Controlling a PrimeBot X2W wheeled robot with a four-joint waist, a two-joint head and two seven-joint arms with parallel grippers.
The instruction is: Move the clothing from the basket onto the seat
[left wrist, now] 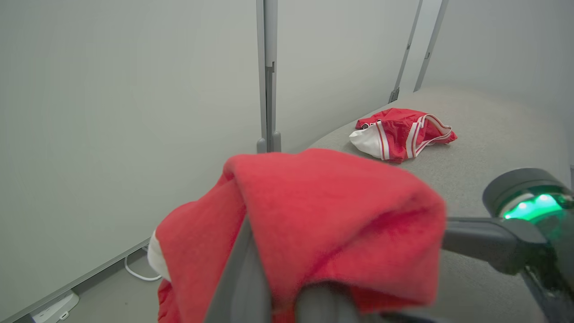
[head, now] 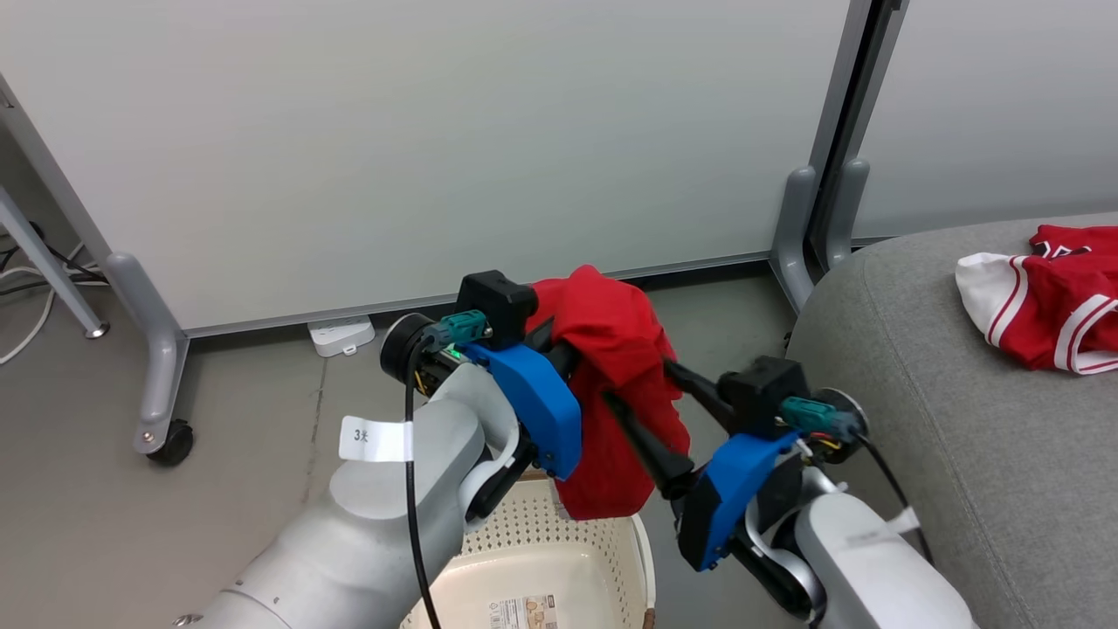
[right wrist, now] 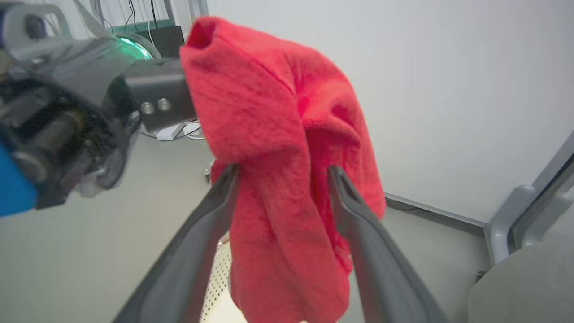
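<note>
Looks like a lab-style test bay: pale partition panels across the top, one on a castor at lower left. Power strip and loose cables at left, grey seat at right.

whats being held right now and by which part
The left gripper is shut on the red garment, pinching its bunched upper fold; the rest hangs above the basket. The right gripper is open, straddling the hanging cloth.
</note>
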